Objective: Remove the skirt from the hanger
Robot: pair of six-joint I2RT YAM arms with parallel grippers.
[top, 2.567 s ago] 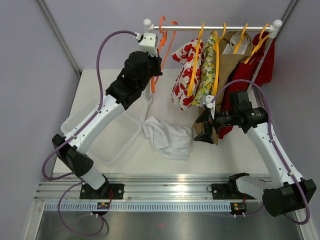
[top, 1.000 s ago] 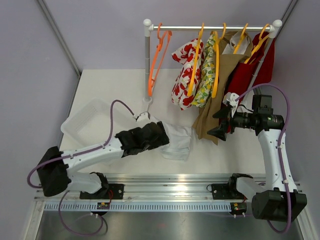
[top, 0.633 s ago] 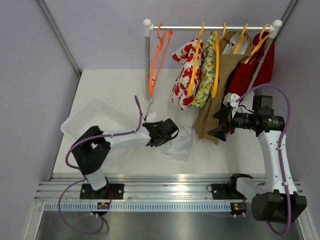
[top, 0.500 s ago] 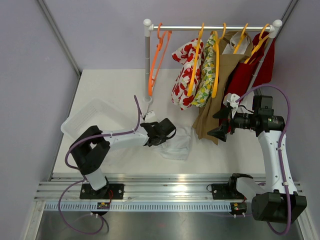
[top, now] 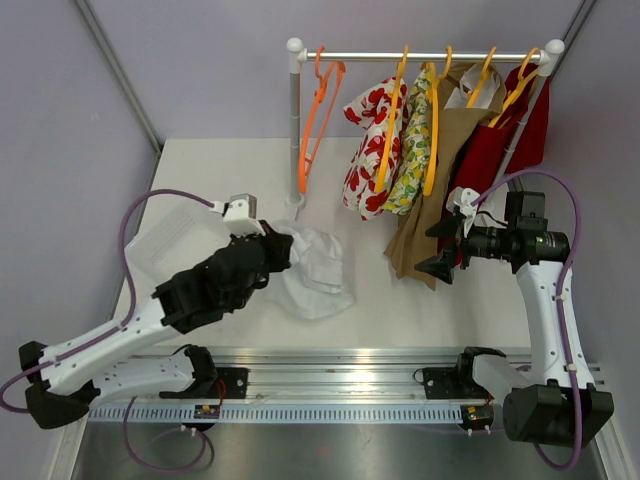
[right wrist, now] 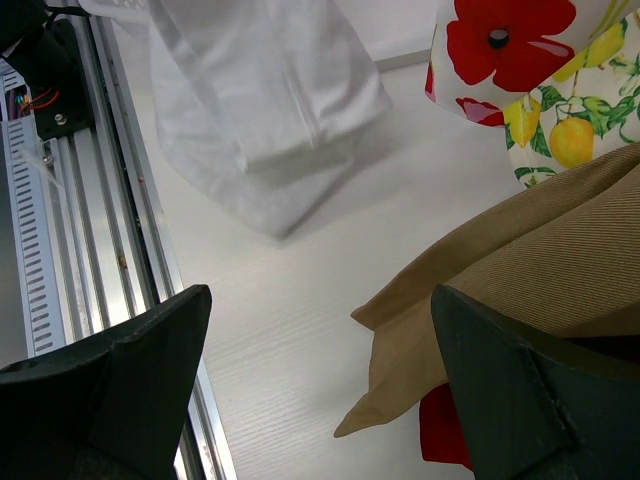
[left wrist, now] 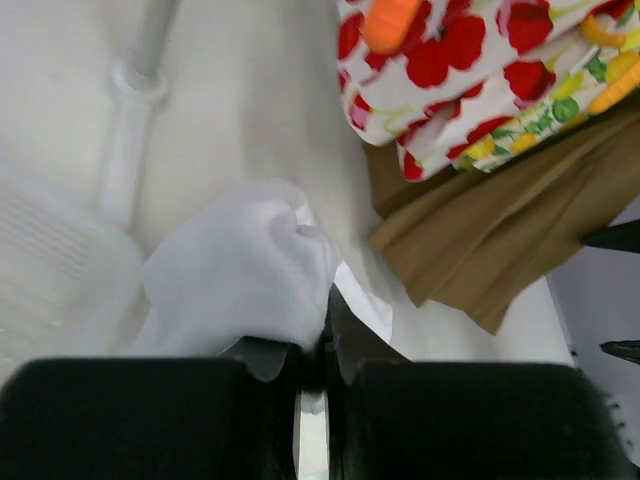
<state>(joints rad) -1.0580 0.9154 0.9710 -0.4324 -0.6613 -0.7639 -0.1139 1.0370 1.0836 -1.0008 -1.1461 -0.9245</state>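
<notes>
Jaws of your left gripper (left wrist: pixel 322 312) are pinched shut on a fold of the white skirt (top: pixel 318 272), off its hanger and held up over the table (top: pixel 220 170). It looks light and limp, so grip bunched cloth. Your right gripper (top: pixel 438 247) hangs open.

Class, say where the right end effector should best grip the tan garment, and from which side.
Probably its lower hem, from the right. The tan garment hangs flat with that edge free, facing the open right end effector; higher up, floral clothes and a red cloth crowd it.
</notes>
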